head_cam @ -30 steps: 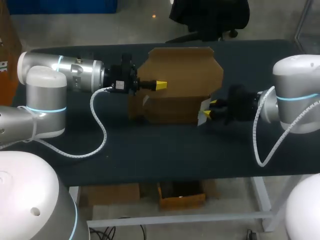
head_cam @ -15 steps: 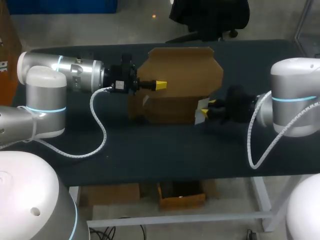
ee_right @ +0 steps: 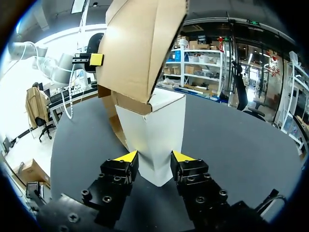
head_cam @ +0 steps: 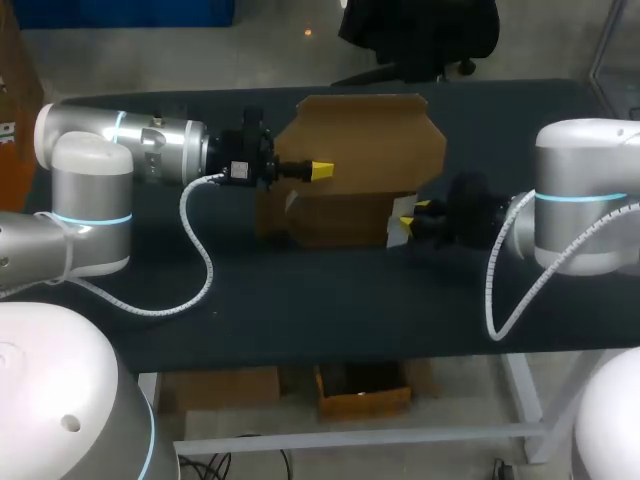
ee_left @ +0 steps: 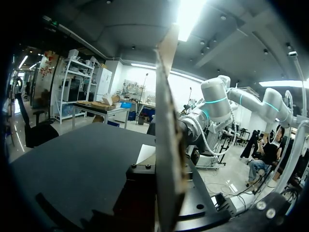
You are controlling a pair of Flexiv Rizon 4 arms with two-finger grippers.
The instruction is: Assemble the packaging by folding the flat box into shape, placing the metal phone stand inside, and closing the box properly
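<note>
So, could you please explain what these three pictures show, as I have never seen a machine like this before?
These are two robot arms working at a dark table. The wide picture looks down from a camera above and behind them; each round picture comes from a camera on one arm's wrist. On the table stands a brown cardboard box, partly folded. The left hand grips its raised lid flap, seen edge-on from the left wrist. The right hand pinches the box's white end flap from both sides.
</note>
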